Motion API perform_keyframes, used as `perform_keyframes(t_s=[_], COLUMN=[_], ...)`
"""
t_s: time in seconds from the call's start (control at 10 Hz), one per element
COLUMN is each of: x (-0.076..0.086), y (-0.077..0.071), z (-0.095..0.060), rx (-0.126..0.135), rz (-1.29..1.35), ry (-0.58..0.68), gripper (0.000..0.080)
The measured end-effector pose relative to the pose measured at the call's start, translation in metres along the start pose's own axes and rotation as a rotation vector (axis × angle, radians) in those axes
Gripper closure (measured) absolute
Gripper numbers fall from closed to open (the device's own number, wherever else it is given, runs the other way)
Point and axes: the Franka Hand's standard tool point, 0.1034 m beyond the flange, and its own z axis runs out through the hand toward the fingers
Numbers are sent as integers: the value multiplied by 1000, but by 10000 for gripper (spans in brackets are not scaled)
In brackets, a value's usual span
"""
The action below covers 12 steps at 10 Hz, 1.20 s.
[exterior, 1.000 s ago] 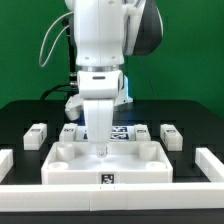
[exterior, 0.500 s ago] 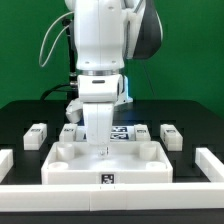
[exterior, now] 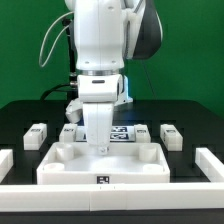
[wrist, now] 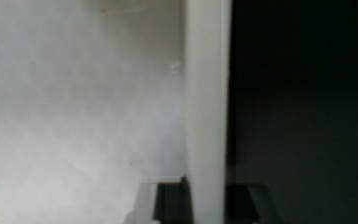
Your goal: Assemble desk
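The gripper [exterior: 100, 147] sits at the far rim of the slab [exterior: 65, 172], jaws closed on that rim. Legs [exterior: 37, 134] lie on the table [exterior: 25, 118] behind the slab, apart from it

Pretty clearly a robotics lab setup: white robot arm [exterior: 100, 50] over a black bench [exterior: 25, 112], plain green backdrop [exterior: 20, 40], white rails [exterior: 213, 165] fencing the work area, printed marker tags [exterior: 103, 179] on the parts.
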Motion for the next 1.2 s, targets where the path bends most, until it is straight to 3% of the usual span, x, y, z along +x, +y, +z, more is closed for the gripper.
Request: perform_keyframes(t_s=[0.5,0.8,1.0,1.1,1.2], x=[0,39,66,71,71], y=[0,2,13,22,23], z=[0,1,1,1,1], rx=[0,-8,-20,-29,-19], rz=[-1,-30,-9,19,25], ry=[0,25,44,46,42], gripper=[744,744,744,744,744])
